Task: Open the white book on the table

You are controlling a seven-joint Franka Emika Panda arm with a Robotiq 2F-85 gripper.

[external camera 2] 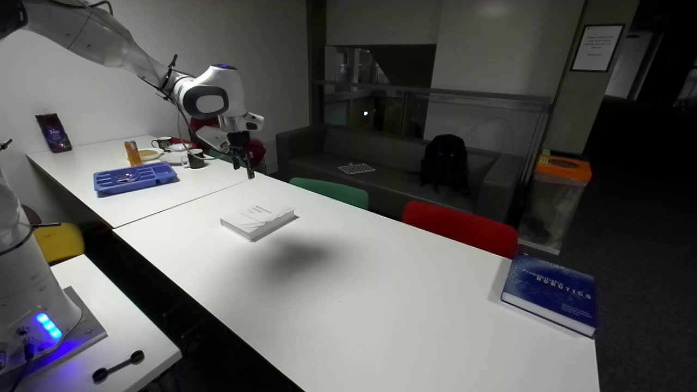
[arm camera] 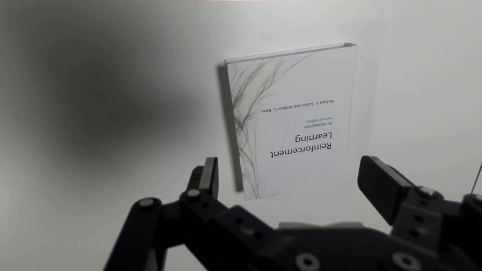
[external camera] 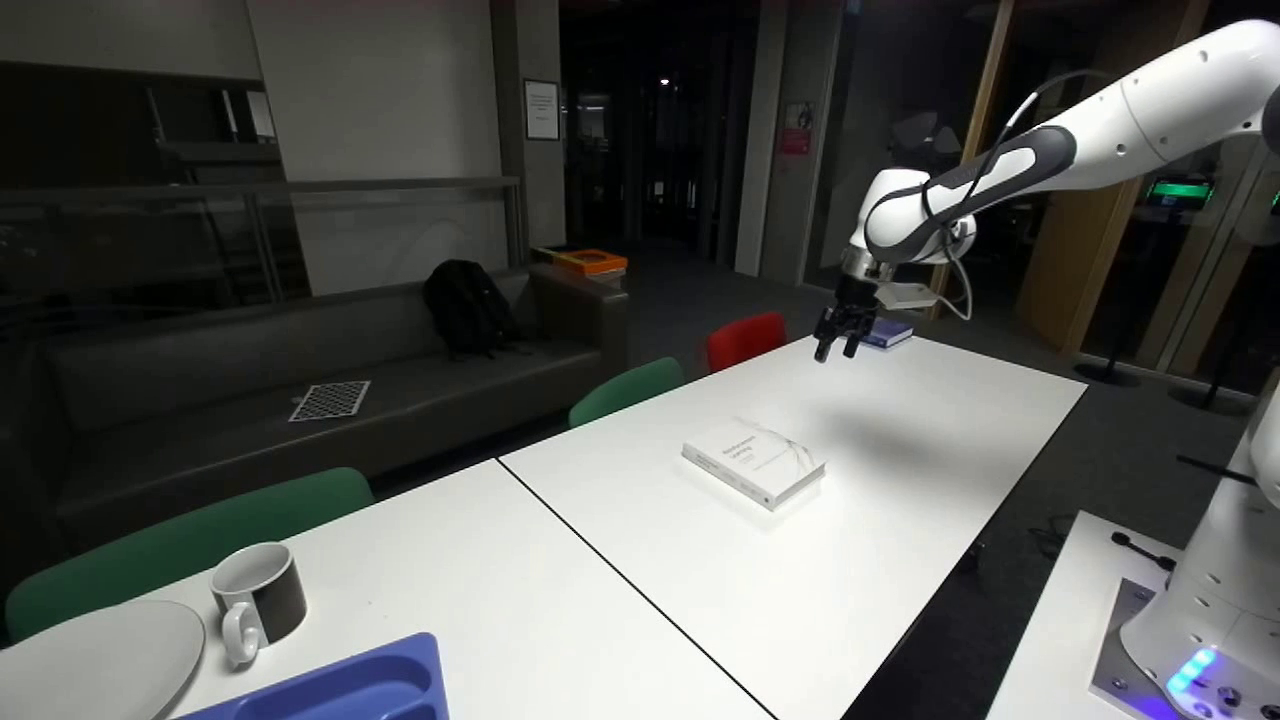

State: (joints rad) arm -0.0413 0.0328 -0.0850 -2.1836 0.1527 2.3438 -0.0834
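The white book [external camera: 752, 458] lies flat and closed on the white table [external camera: 930, 450]. It also shows on the table [external camera 2: 392, 305] in an exterior view [external camera 2: 256, 220]. In the wrist view the book [arm camera: 293, 124] shows its cover with the title upside down and grass-like drawings along its left edge. My gripper [external camera: 836, 354] is in the air above the table, apart from the book; it also shows in an exterior view [external camera 2: 243, 171]. In the wrist view its fingers [arm camera: 289, 160] are wide apart with nothing between them, and the book is seen beyond and below them.
A blue book [external camera 2: 550, 294] lies at the table's far end from the blue tray [external camera 2: 136, 178]. A mug [external camera: 258, 600] and a plate [external camera: 100, 660] stand near the tray. Green [external camera 2: 329, 191] and red [external camera 2: 460, 226] chairs line the long edge. A dark seam crosses the table.
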